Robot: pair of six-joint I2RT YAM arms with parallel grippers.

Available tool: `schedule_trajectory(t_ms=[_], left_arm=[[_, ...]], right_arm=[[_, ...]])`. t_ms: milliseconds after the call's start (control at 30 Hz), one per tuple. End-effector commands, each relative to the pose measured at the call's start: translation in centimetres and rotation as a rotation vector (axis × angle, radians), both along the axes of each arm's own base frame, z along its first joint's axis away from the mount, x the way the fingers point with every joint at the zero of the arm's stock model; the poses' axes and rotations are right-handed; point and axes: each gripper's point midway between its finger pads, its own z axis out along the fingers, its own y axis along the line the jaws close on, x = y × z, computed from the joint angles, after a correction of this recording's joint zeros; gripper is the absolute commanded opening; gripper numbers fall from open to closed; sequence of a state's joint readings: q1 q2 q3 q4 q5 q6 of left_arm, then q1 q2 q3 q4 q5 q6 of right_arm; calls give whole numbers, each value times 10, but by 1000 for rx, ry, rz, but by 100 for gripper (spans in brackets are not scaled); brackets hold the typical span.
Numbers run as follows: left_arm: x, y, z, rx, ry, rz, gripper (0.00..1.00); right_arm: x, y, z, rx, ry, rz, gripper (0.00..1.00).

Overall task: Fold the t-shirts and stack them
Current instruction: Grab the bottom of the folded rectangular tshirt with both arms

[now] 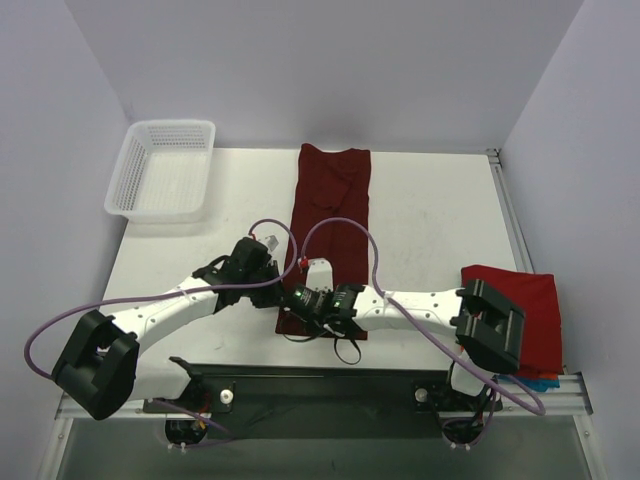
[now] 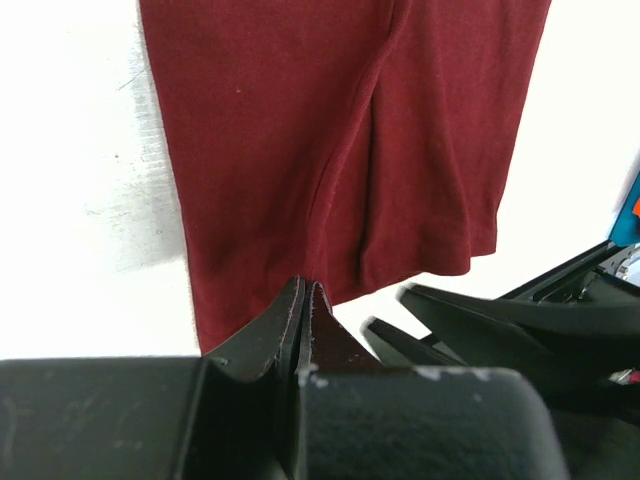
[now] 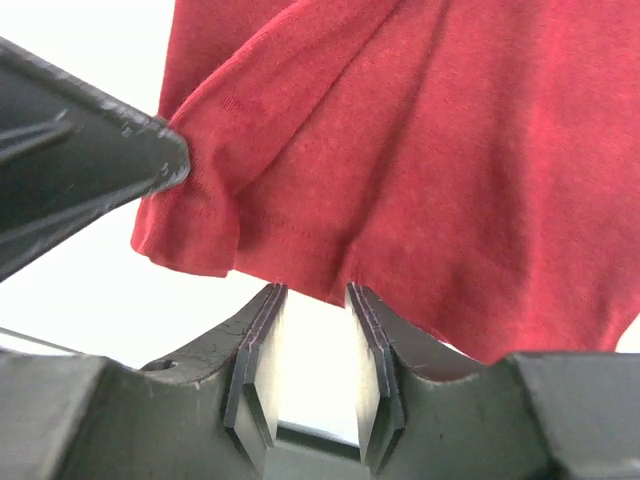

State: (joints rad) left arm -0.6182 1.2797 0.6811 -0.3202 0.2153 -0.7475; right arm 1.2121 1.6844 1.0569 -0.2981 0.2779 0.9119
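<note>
The dark maroon t-shirt (image 1: 332,215) lies folded lengthwise in a long strip down the middle of the table, collar end far. My left gripper (image 1: 287,292) is at its near left corner. In the left wrist view its jaws are shut (image 2: 305,287) at the hem of the shirt (image 2: 330,130). In the right wrist view the left gripper (image 3: 182,160) pinches the shirt (image 3: 430,150), and wrinkles run out from the pinch. My right gripper (image 3: 311,292) is open with its tips at the hem, nothing between them. It also shows in the top view (image 1: 302,306) and in the left wrist view (image 2: 386,308).
A brighter red t-shirt (image 1: 533,305) lies bunched at the near right edge under the right arm's elbow, with a teal-green cloth edge (image 1: 545,379) showing beneath it. A white mesh basket (image 1: 162,170) stands at the far left. Purple cables loop over the arms.
</note>
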Motion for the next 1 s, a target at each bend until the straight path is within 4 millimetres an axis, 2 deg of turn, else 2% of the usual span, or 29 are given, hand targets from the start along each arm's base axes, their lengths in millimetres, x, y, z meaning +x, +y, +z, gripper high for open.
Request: schedule_trajectory(t_ms=[0,133,167,267,300,500,667,867,967], left_arm=[[9,-8,11,-43,-48,-19,0],[9,-14,18,-63,-61,-48,0],[8,-17,19,-68,-63,-57,0],[7,-24,25,-77,-76,-80,0],[6,-26,26,-79,-76,-85,0],[0,-48,37,-93,-98,-139,0],[-9,-67,42,-92,-109,-190,0],[-17,-84,33,-95,-89,-226,0],[-24,-92,18,-83,-60,-252,2]], right_arm=[[5,-12,32,81,-52,-34,30],[12,-43,42,116,-92,-120,21],[14,-56,38,118,-90,-158,16],[17,-69,32,114,-79,-193,9],[17,-75,25,102,-66,-207,8],[14,-78,-4,71,-15,-216,3],[3,-78,-26,41,41,-199,2],[-4,-86,-36,21,54,-206,2],[-4,-88,-32,34,43,-208,2]])
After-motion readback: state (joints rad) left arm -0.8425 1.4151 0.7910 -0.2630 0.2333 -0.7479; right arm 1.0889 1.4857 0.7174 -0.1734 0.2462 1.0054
